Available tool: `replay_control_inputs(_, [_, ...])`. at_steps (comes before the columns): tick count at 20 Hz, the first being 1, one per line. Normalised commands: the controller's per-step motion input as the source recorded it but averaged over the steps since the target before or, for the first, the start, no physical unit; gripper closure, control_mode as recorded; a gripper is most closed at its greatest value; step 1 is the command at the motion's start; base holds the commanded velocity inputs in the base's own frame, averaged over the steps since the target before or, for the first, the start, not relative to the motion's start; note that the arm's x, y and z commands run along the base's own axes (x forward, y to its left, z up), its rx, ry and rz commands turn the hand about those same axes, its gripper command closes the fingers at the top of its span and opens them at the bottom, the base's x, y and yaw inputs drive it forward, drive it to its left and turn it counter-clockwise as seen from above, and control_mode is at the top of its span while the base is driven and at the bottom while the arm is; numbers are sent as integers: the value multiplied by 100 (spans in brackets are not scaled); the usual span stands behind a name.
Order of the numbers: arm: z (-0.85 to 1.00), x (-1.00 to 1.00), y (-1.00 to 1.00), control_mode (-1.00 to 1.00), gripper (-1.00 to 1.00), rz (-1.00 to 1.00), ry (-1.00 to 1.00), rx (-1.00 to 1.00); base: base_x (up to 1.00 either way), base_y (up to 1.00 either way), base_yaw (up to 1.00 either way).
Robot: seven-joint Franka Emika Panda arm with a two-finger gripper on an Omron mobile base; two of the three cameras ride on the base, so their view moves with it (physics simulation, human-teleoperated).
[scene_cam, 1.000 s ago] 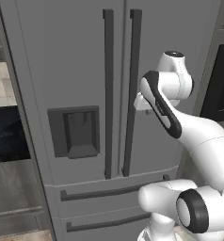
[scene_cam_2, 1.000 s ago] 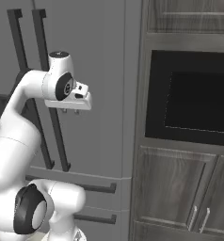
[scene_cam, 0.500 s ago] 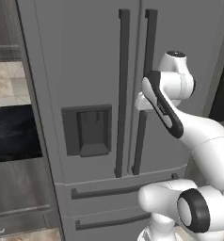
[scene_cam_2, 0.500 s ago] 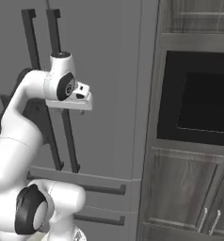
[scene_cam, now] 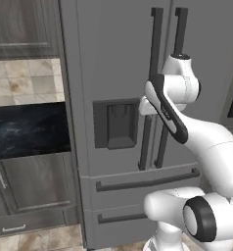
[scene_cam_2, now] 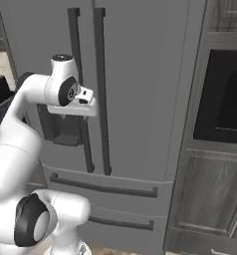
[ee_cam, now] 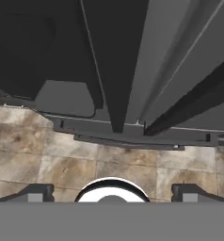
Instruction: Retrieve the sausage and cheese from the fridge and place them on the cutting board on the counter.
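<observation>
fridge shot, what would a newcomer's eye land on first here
The tall grey fridge with both doors shut, its two long dark handles running down the middle and a recessed dispenser panel on the left door. In front of it the white arm bends up from the base, its open gripper hanging close by the handles and pointing down at the tan tiled floor.
</observation>
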Motion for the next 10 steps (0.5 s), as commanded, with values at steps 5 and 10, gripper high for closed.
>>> replay_control_inputs(5, [0, 0, 0, 100, -100, 0, 0, 0, -64, -14, 0])
replay_control_inputs(10, [0, 0, 0, 100, -100, 0, 0, 0, -5, -3, 0])
